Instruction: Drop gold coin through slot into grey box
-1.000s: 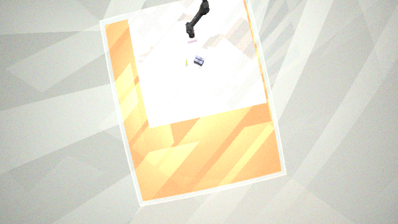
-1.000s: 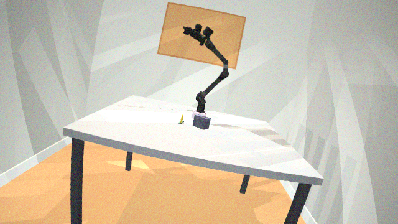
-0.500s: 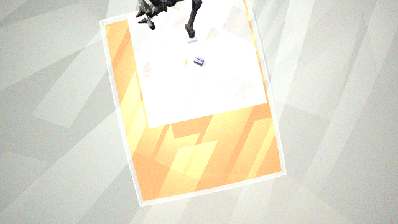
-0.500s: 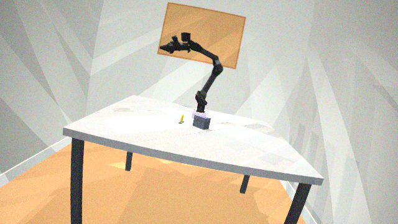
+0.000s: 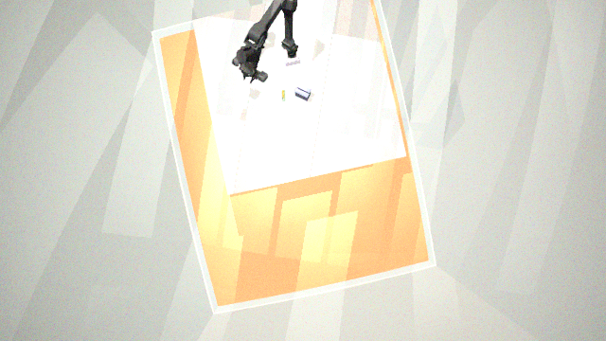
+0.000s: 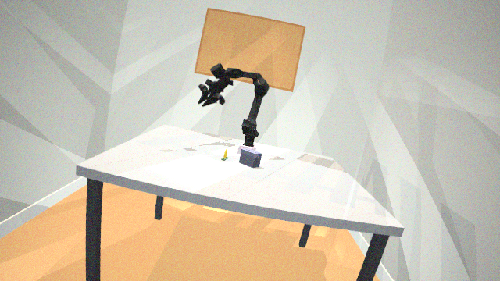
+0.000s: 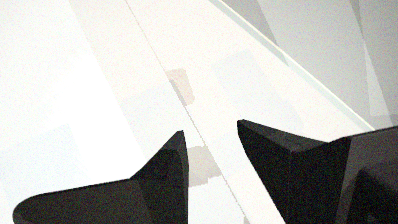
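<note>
On the left half of the white table [image 6: 164, 172], well in from its near edge, there's broad room around the gripper [image 6: 211, 97], which hangs high above the surface with its tips angled down and to the left. In the wrist view the two dark fingers stand partly apart with only pale table surface showing between them, nothing gripped. The table's far edge runs diagonally across that view's upper right, with grey wall beyond it.

Moving right, here's the coin [image 6: 225, 153], gold, upright on its edge in the small dark-green holder [image 6: 224, 158], sitting out in the open. From the top view the coin [image 5: 283, 95] is a thin yellow sliver, well apart from the gripper [image 5: 251, 76] and lower in that view.

Just beside it on the right, the grey box [image 6: 250, 158], closed, near the arm's base [image 6: 247, 148]. The top view shows the box [image 5: 303, 93] with a dark strip across its lid, but the slot is too small to make out clearly, and what's inside cannot be seen. Right of the box the table stretches away to its far corner.
</note>
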Robot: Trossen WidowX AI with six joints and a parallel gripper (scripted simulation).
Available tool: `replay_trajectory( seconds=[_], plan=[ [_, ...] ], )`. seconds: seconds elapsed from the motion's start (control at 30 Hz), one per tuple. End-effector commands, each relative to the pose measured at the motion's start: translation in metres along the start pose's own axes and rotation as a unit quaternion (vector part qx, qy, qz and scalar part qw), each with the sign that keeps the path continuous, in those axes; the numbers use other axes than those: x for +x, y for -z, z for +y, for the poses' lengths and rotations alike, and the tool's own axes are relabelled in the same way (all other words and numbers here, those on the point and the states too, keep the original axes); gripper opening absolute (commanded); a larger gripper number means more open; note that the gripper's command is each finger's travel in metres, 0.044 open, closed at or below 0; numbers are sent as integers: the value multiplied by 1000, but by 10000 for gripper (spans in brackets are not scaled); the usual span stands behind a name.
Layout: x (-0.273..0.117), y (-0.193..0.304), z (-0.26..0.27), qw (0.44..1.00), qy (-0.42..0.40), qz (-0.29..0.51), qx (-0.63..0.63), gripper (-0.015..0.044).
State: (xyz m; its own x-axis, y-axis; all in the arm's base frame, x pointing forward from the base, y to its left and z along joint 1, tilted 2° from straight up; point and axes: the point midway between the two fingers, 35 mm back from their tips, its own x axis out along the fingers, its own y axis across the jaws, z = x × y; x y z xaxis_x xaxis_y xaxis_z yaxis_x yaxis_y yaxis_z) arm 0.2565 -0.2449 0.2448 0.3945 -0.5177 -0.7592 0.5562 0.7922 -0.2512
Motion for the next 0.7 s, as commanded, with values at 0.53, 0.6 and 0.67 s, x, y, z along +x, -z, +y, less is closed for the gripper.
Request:
replay_trajectory(
  seconds=[0.53, 0.6, 0.67],
  plan=[
    [30, 132, 164, 920, -186, 274, -210, 161],
    [45, 144, 170, 920, -186, 274, -210, 161],
    [50, 148, 173, 920, -186, 274, -210, 161]
  ],
)
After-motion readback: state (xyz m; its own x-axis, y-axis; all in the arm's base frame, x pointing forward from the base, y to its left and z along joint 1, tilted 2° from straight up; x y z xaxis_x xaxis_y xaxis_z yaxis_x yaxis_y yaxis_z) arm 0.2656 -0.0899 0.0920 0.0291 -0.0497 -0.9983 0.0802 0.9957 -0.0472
